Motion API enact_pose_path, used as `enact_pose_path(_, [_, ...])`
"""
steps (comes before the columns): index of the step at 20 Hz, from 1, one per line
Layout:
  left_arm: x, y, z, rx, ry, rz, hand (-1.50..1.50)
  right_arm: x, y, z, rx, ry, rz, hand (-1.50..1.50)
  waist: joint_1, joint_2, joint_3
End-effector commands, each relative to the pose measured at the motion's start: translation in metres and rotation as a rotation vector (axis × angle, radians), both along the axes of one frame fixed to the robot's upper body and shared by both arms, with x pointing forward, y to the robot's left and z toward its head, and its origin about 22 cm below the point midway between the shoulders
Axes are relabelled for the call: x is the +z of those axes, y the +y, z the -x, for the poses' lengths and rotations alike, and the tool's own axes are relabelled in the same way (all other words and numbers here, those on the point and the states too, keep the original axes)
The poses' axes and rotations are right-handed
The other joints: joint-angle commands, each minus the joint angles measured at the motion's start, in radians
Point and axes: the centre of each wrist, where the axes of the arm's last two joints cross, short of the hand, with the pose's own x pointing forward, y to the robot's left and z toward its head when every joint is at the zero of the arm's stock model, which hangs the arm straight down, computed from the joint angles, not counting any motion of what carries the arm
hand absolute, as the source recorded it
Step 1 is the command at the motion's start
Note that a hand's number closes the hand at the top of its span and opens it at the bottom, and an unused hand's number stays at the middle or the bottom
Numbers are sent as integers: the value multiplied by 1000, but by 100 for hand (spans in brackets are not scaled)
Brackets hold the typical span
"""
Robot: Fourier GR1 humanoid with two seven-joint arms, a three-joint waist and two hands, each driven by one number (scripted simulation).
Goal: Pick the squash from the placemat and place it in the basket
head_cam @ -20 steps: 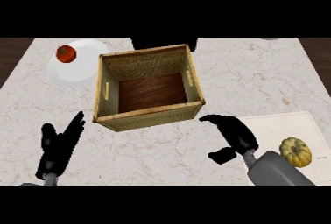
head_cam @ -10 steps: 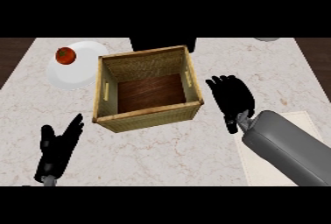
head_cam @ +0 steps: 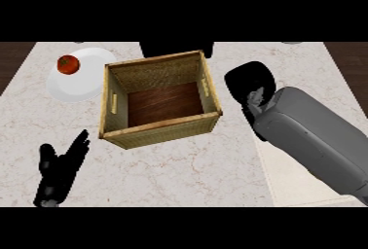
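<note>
Beside the basket's [head_cam: 159,99] right wall, the right hand [head_cam: 251,85] is seen from behind; its grasp cannot be told, and the squash is hidden. Release is best made over the basket's middle. Left hand [head_cam: 61,168] rests open, near tabletop edge.
</note>
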Motion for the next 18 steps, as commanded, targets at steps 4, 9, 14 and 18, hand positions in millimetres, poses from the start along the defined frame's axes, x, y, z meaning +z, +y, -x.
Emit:
enact_pose_path(4, [-11, 6, 21, 26, 111, -1, 0, 31, 10, -14, -69, 106, 237, -150, -11, 2, -7])
enact_pose_path(9, [-15, 15, 24, 58, 105, 13, 0, 36, -2, -11, -59, 132, 219, -150, -25, 4, -6])
enact_pose_path(14, [-30, -4, 29, 54, 118, 1, 0, 18, -9, 0, -85, 126, 166, -150, -36, 6, -6])
enact_pose_path(18, [-16, 7, 29, 33, 103, 15, 0, 8, -25, 5, -125, 134, 130, -150, -14, 11, -5])
